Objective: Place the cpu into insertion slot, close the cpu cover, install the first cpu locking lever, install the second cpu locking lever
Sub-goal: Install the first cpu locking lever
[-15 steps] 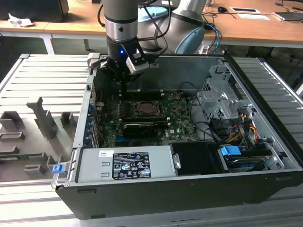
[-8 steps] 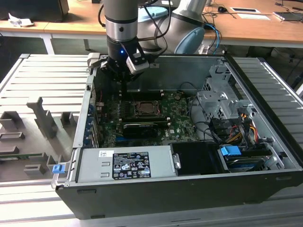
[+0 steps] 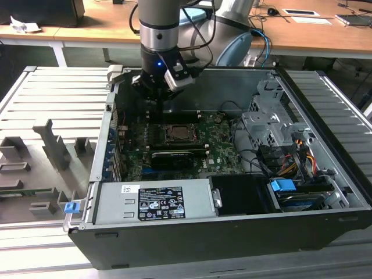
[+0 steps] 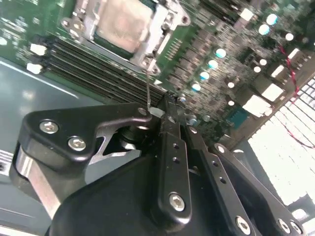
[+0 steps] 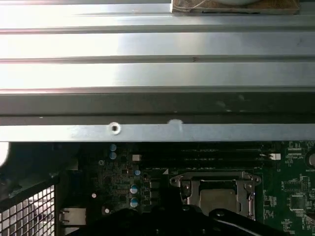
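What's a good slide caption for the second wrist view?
Gripper poised over the green board, with the chip seated under its metal cover.

An open computer case point(image 3: 325, 174) lies on its side on a table point(image 3: 52, 110). The circuit board point(image 3: 221, 148) sits flat inside it, with the insertion slot point(image 3: 176, 135) near the board's middle — the cpu point(image 4: 123, 22) in it and the cpu cover point(image 5: 215, 184) around the chip. The hand point(image 3: 152, 87) hangs above the board's far edge, beyond the slot.
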Available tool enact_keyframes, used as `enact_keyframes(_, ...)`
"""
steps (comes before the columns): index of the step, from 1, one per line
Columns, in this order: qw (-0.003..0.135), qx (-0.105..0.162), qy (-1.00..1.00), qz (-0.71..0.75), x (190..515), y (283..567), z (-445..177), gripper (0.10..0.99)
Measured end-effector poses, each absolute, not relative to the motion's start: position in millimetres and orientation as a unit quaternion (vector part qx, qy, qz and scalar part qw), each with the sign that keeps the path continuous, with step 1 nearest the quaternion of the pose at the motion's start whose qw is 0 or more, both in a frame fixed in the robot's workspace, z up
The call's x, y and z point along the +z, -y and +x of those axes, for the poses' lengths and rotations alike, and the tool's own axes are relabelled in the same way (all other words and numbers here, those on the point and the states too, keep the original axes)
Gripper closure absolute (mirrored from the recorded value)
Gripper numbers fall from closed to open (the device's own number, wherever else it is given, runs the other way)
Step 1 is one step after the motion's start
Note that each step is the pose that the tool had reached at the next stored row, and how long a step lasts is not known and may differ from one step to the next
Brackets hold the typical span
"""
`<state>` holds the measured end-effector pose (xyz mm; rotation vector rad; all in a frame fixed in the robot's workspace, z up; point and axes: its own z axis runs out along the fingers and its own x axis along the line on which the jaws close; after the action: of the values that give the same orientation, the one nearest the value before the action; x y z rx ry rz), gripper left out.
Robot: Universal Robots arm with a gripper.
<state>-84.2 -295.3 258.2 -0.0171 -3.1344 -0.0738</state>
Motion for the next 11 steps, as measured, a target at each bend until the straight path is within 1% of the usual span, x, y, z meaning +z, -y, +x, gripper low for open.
enact_keyframes(7, 0.007, -0.024, 1.0, -0.005, 255.7, 295.4, -45.2, 0.98)
enact_keyframes(8, 0.007, -0.029, 1.0, -0.005, 254.7, 295.4, -41.3, 0.98)
enact_keyframes(9, 0.007, -0.04, 0.999, -0.005, 254.0, 295.4, -41.2, 0.98)
enact_keyframes(11, 0.008, -0.042, 0.999, 0.021, 247.0, 295.4, -41.3, 0.98)
